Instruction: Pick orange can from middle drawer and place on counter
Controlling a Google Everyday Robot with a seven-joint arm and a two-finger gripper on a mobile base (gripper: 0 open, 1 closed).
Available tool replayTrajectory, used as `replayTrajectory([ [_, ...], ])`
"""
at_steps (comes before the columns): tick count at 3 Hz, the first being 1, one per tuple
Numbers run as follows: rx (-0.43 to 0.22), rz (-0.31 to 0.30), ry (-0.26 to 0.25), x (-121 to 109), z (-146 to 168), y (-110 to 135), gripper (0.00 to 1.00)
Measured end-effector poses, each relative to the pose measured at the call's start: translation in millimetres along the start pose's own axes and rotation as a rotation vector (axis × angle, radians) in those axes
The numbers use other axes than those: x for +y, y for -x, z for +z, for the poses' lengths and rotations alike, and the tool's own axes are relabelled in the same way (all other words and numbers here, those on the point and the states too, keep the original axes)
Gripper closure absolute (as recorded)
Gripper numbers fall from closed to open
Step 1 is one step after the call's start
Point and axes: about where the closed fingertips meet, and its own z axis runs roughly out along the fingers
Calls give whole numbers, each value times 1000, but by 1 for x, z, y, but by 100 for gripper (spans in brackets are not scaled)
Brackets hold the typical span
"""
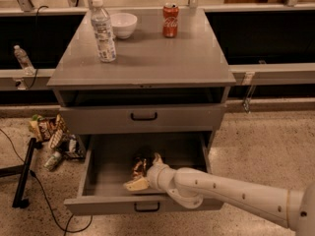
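Observation:
The orange can (140, 167) stands in the open middle drawer (98, 181), near its centre. My gripper (146, 171) has reached into the drawer from the right on a white arm. It is open, with one finger in front of the can and one behind it to the right. The can sits just left of the gap between them, partly hidden. The counter (147, 58) is the grey cabinet top above. The upper drawer (142, 117) is closed.
On the counter stand a clear water bottle (103, 31), a white bowl (123, 24) and a red cola can (170, 20). Snack bags and a bottle (51, 136) lie on the floor left of the cabinet, beside a black stand leg (23, 173).

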Motion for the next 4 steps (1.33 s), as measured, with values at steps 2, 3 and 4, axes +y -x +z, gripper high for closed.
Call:
replayTrajectory([
  [2,40,60,-143,-24,19,-15,0],
  [3,71,100,-152,-32,23,-25,0],
  [4,116,138,-129,-30,29,-37,0],
])
